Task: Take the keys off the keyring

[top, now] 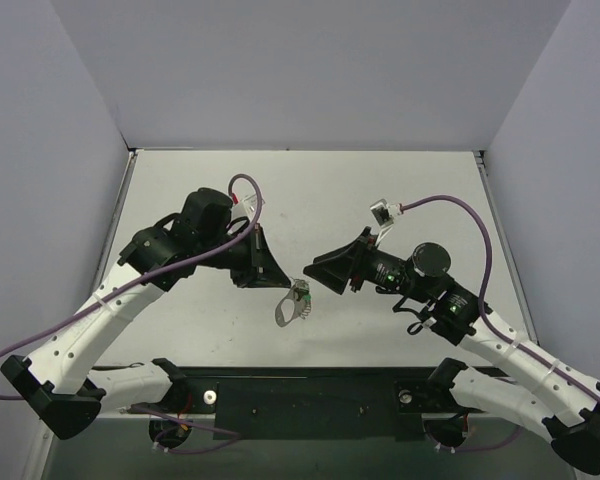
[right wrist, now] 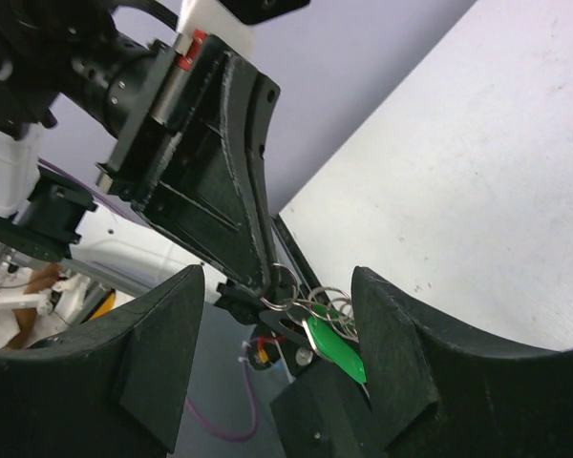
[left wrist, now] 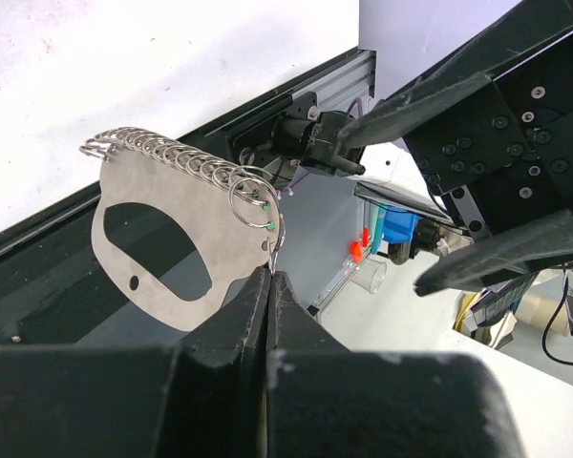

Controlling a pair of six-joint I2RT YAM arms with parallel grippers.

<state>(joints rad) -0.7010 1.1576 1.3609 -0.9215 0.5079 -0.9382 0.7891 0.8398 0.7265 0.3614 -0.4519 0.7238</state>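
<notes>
Over the middle of the table (top: 380,190), my left claw (top: 283,284) is clamped on the keyring (top: 293,306) edge, holding it aloft. My right claw (right wrist: 277,329) stands spread short of the green key (right wrist: 334,349), its metal end lost among wire rings (right wrist: 317,303)

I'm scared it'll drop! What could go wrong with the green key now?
The left gripper pinches the keyring only by one edge, so a tug might twist it loose. The green key sits beyond the right gripper's open fingers, among small wire rings, so they might snag a ring instead.
</notes>
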